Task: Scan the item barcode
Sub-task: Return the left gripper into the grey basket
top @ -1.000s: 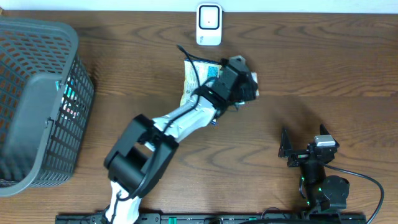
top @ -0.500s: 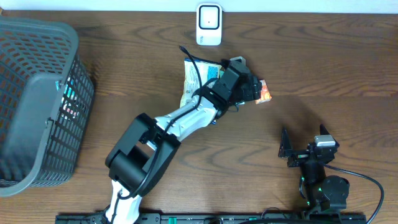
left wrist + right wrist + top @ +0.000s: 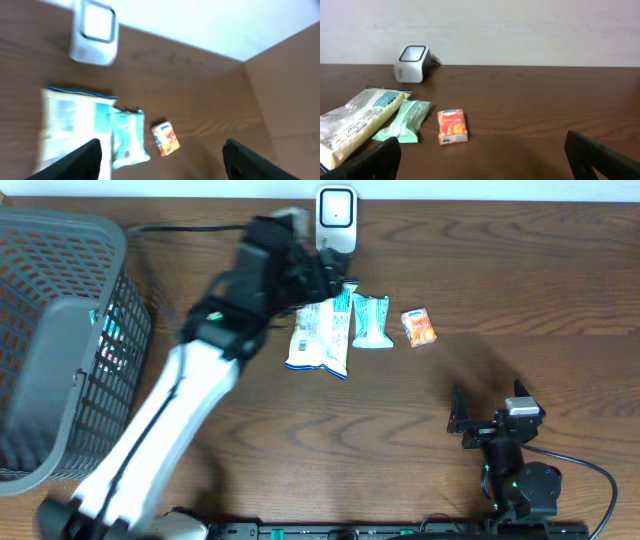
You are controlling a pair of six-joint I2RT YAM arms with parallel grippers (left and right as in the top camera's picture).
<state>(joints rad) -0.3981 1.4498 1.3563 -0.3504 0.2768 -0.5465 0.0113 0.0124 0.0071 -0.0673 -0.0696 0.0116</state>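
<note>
Three items lie in a row on the wooden table: a large white-and-blue packet (image 3: pixel 318 338), a teal packet (image 3: pixel 370 320) and a small orange packet (image 3: pixel 418 327). The white barcode scanner (image 3: pixel 336 218) stands at the table's far edge. My left gripper (image 3: pixel 315 278) hovers, blurred, just left of the scanner and above the large packet; it is open and empty. Its wrist view looks down on the scanner (image 3: pixel 92 32), teal packet (image 3: pixel 127 137) and orange packet (image 3: pixel 166 138). My right gripper (image 3: pixel 490 415) rests open near the front right, facing the orange packet (image 3: pixel 452 126).
A dark grey mesh basket (image 3: pixel 60 350) with coloured items inside stands at the left edge. The left arm's cable runs along the far edge near the basket. Bare wood lies right of the orange packet (image 3: pixel 540 310).
The left gripper opened and let go of the orange packet, which now lies on the table. The left arm swung away up and left toward the scanner. The right arm stayed still.
</note>
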